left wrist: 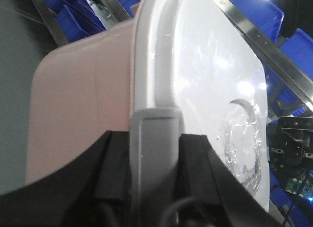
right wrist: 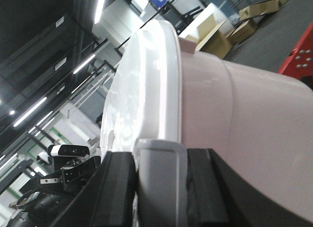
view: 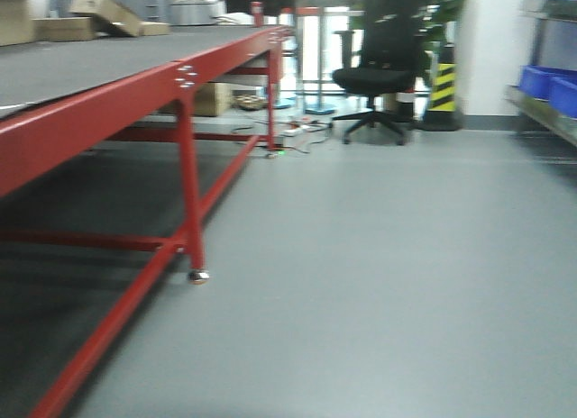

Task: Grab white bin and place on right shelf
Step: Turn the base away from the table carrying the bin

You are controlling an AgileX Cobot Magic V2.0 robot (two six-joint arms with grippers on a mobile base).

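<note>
Gripping the white bin [left wrist: 83,104] from opposite ends, the left pincer [left wrist: 154,139] is clenched on a grey handle [left wrist: 151,168] at the rim of the white lid [left wrist: 205,75]. The right pincer [right wrist: 160,161] is clenched on the matching handle [right wrist: 159,192] at the bin's other end. The bin hangs between them with nothing visible beneath it, and it is out of the front view. Behind the bin, in the left wrist view, run the steel rails of the right shelf [left wrist: 264,48], loaded with blue crates [left wrist: 83,14]. Beyond the bin's other end, a corner of the red table [right wrist: 299,51] shows.

The likely trouble is that the whole tub seems to hang from the two handles, so one could unclip or slip and drop it. Unequal arm moves would twist the bin, and the crate-laden shelf could catch its rim on the way in.

Count: one bin, one lid, two handles, two pincers, one table and one shelf. The crates are too cropped to count.
</note>
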